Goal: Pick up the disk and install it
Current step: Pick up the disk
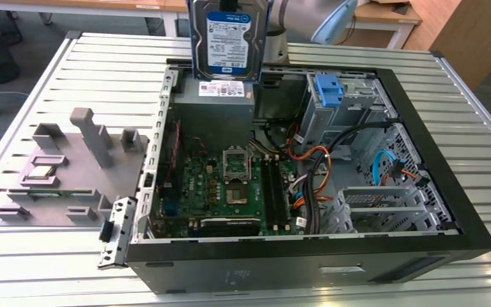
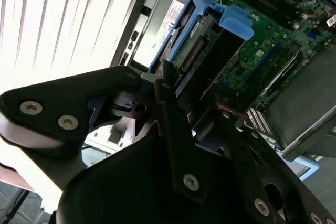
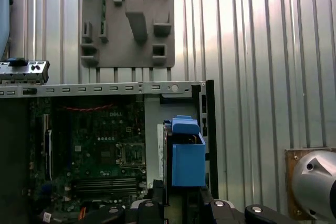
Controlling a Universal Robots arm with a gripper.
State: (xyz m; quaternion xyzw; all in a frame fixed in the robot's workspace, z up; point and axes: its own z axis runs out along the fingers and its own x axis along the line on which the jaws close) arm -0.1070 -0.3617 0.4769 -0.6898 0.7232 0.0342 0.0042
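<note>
The ribbed metal bench (image 1: 84, 70) carries an open black computer case (image 1: 314, 252) laid on its side, which leaves its bays reachable from above. Inside the case sit a green motherboard (image 1: 228, 185), a grey power-supply box (image 1: 215, 105) and a lighter-blue plastic bracket (image 1: 328, 89). Above the case's power-supply end, the silver hard disk with blue rails (image 1: 228, 38) hangs upright and clear, apparently so it can be carried edge-down. The jaws are clamped on it.
</note>
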